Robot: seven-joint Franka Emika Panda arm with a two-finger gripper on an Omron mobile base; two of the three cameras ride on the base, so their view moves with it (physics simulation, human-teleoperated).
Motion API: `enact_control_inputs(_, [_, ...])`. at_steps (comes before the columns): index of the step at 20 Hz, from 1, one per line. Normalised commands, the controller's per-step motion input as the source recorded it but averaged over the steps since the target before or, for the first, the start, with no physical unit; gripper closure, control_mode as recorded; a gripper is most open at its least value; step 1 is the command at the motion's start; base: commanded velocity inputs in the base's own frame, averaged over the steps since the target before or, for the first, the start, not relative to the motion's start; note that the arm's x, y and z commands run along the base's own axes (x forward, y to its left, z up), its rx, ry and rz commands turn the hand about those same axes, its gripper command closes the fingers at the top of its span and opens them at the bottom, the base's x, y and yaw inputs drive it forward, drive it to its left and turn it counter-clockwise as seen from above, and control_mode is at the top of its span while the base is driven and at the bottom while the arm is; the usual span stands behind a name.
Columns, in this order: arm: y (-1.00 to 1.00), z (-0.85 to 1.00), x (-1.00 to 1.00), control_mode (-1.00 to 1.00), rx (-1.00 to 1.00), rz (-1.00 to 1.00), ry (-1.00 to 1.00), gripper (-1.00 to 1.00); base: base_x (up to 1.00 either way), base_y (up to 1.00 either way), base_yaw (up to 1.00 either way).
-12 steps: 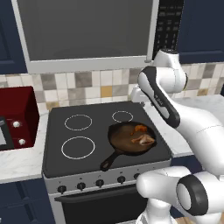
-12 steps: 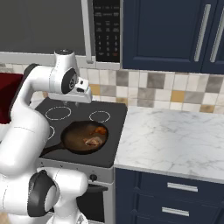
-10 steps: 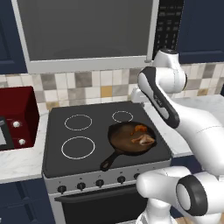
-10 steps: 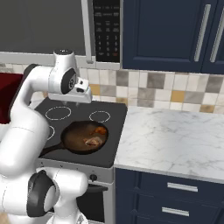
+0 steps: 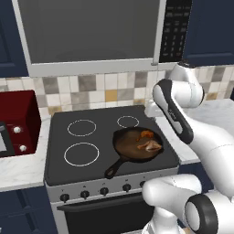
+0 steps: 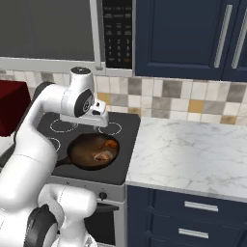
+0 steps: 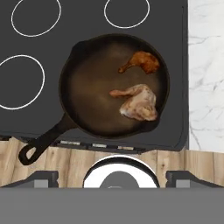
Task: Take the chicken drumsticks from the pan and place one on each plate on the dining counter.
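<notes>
Chicken drumsticks (image 7: 139, 101) in pan (image 7: 87, 96), bone ends toward its handle side, gripper (image 7: 113, 177) fingers apart

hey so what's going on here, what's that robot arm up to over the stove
The robot arm is poised above the stovetop, its open gripper empty and looking straight down at the pan on the front right burner. Both chicken drumsticks are in the pan: the reddish-brown one toward the back, the paler tan one nearer the front. Neither has been picked up yet. The pan's handle points out past the stove's front edge.
</notes>
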Motion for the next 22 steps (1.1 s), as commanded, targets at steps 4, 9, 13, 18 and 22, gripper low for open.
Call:
enact_control_inputs(4, [-0.18, -0.62, 0.02, -1.0, 0.0, -0.17, 0.01, -1.0, 0.0, 0.0, 0.0])
enact_control_inputs(9, [-0.09, -0.51, 0.34, -1.0, 0.0, -0.29, 0.03, -1.0, 0.0, 0.0, 0.0])
enact_control_inputs(13, [-0.01, -0.41, 0.58, -1.0, 0.0, -0.34, -0.03, -1.0, 0.0, 0.0, 0.0])
enact_control_inputs(18, [0.0, -0.26, 0.65, -1.0, 0.0, -0.24, 0.0, -1.0, 0.0, 0.0, 0.0])
enact_control_inputs(22, [0.02, -0.21, 0.46, -1.0, 0.0, -0.05, 0.01, -1.0, 0.0, 0.0, 0.0])
